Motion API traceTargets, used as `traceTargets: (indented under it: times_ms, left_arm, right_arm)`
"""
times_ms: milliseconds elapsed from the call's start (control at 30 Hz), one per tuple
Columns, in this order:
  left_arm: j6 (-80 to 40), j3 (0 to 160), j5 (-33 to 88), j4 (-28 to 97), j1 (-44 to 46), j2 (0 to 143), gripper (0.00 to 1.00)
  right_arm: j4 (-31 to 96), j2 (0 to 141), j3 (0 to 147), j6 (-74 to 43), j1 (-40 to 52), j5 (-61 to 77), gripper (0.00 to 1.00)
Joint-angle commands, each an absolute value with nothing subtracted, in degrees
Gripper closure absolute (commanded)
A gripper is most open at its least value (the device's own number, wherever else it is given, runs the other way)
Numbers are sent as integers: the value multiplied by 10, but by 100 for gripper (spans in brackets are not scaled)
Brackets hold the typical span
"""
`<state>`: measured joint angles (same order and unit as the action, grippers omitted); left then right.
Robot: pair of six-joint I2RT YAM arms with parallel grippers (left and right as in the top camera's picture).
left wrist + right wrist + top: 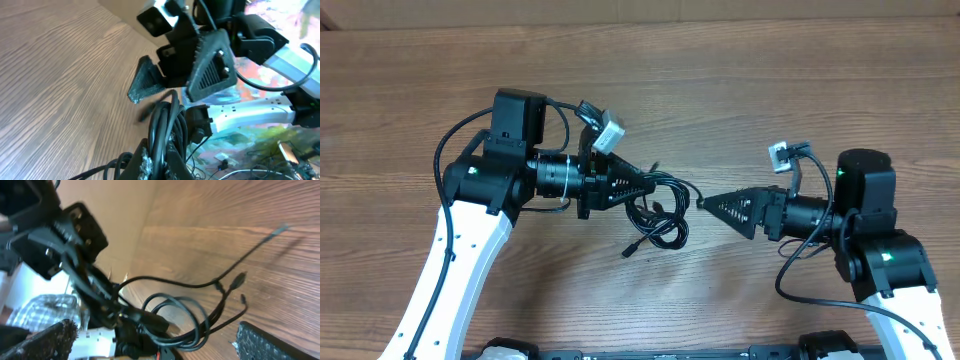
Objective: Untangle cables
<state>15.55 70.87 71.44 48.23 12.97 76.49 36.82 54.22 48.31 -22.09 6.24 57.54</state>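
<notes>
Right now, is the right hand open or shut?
Open. On the right hand, the two fingers sit far apart at the lower corners of its wrist view, gripping none of the cables.

Thin black cables (660, 208) form a tangled bunch of loose loops, plug ends hanging above the wooden table (740, 80).

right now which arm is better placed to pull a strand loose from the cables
Right: the right gripper is open, empty and aimed at the cables; the left gripper is shut on them.
</notes>
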Motion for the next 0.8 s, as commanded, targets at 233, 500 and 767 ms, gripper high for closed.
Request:
traceTargets:
  times_ms: [233,500,767]
  left_arm:
    - [234,718,766,480,127,756,96]
    - [234,718,783,476,128,756,96]
    - [240,718,797,475,128,756,96]
  right_arm:
    - [364,533,496,-160,60,655,0]
    - [364,533,496,-147,71,657,0]
    - [363,533,496,-136,76,622,0]
